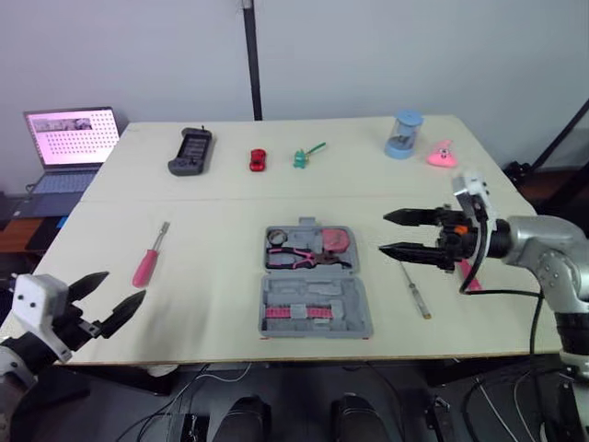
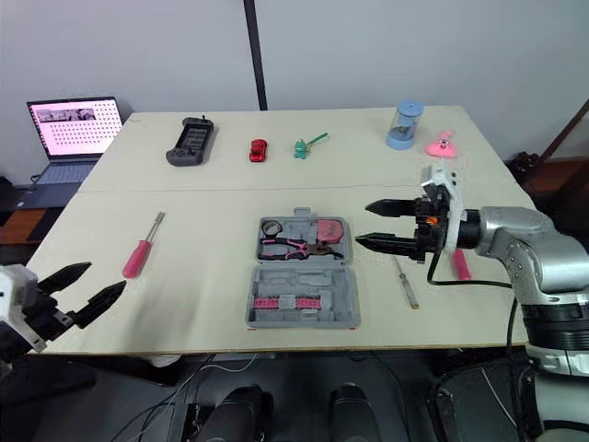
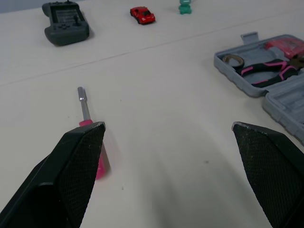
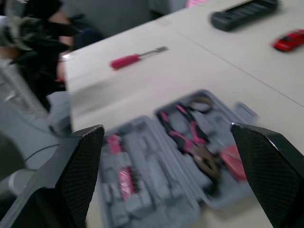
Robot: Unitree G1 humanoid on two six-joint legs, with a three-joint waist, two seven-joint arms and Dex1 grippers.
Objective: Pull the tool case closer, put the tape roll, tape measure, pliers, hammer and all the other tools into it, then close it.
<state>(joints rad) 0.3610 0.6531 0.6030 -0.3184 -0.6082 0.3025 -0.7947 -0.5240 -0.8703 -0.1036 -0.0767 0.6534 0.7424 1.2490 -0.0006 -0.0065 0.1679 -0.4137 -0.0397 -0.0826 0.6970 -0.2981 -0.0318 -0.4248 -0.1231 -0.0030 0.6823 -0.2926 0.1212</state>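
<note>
Your tool case [image 1: 350, 302] lies open on the desk [image 1: 212, 216], pliers [image 1: 299, 259] inside. Right jaws hover spread just right of it; left jaws spread at the near-left edge, near the pink screwdriver [image 1: 145, 268].

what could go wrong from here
The slim screwdriver lies flat by the open right claw; a pinch may slip and roll it. A pink-handled tool sits partly hidden under the right arm, so it could be knocked or missed. The pink screwdriver lies well left of the tool case, a long carry for the left claw.
</note>
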